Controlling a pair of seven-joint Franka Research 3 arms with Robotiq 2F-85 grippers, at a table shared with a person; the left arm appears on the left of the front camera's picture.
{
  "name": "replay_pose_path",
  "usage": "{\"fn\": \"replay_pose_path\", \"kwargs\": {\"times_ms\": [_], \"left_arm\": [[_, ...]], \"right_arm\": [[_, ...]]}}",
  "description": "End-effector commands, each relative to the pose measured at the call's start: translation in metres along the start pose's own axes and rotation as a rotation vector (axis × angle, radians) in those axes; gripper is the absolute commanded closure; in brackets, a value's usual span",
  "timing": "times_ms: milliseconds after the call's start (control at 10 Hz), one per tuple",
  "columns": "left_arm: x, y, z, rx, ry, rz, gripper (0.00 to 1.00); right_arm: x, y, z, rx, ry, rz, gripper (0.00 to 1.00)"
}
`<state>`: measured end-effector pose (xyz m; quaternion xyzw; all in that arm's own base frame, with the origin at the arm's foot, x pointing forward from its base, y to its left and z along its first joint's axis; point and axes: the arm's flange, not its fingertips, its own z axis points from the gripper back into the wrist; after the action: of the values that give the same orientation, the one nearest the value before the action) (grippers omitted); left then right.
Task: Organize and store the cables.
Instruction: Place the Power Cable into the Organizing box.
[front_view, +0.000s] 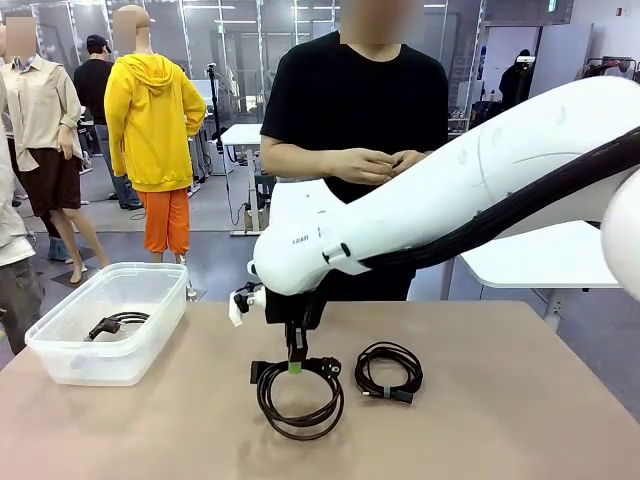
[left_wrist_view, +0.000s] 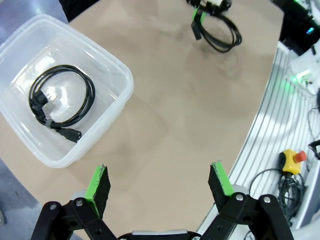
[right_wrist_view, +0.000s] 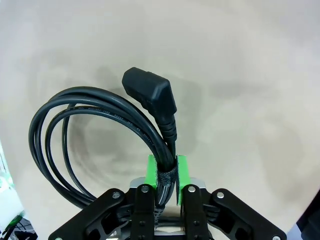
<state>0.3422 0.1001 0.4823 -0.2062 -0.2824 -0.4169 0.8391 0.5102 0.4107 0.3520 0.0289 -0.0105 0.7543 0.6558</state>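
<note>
My right gripper (front_view: 296, 366) is shut on a coiled black cable (front_view: 298, 396) at the table's middle, its green pads (right_wrist_view: 154, 171) pinching the coil at its tie. The coil (right_wrist_view: 90, 140) hangs from the fingers with its angled plug (right_wrist_view: 152, 92) on top, its lower loop at or just above the tabletop. A second coiled cable (front_view: 389, 371) lies flat on the table just right of it. A third cable (left_wrist_view: 61, 102) rests inside the clear plastic bin (front_view: 62, 345) at the table's left. My left gripper (left_wrist_view: 161, 182) hangs open over the table beside the bin, holding nothing.
A person (front_view: 355, 120) stands at the far side with both hands together at the waist. The right arm's white link (front_view: 450, 200) spans the upper right. Beyond the table's edge in the left wrist view lie a yellow stop button (left_wrist_view: 291, 159) and loose wires.
</note>
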Motion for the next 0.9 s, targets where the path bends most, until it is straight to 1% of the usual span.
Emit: {"fn": "replay_pose_path", "kwargs": {"times_ms": [0, 100, 300, 400, 500, 600, 700, 800], "left_arm": [[-0.001, 0.001, 0.0, -0.017, -0.021, -0.007, 0.0], [-0.001, 0.001, 0.0, -0.017, -0.021, -0.007, 0.0], [-0.001, 0.001, 0.0, -0.017, -0.021, -0.007, 0.0], [-0.001, 0.001, 0.0, -0.017, -0.021, -0.007, 0.0], [0.0, 0.0, 0.0, 0.0, 0.0, 0.0, 0.0], [0.007, -0.012, 0.004, -0.019, -0.037, -0.023, 0.0], [0.013, -0.02, 0.002, -0.058, -0.048, -0.03, 0.0], [0.019, -0.028, 0.0, -0.109, -0.068, -0.021, 0.0]], "right_arm": [[0.006, -0.006, -0.011, -0.008, 0.022, -0.046, 0.81], [0.006, -0.008, -0.019, -0.01, 0.03, -0.049, 0.81], [0.005, -0.008, -0.02, -0.026, 0.049, -0.047, 0.81], [0.003, -0.007, -0.02, -0.035, 0.053, -0.053, 0.69], [0.002, -0.005, -0.02, -0.035, 0.052, -0.047, 0.46], [-0.001, -0.004, -0.017, -0.042, 0.045, -0.054, 0.33], [-0.005, -0.002, -0.01, -0.059, 0.037, -0.065, 0.11], [-0.012, 0.001, -0.003, -0.07, 0.025, -0.075, 0.0]]}}
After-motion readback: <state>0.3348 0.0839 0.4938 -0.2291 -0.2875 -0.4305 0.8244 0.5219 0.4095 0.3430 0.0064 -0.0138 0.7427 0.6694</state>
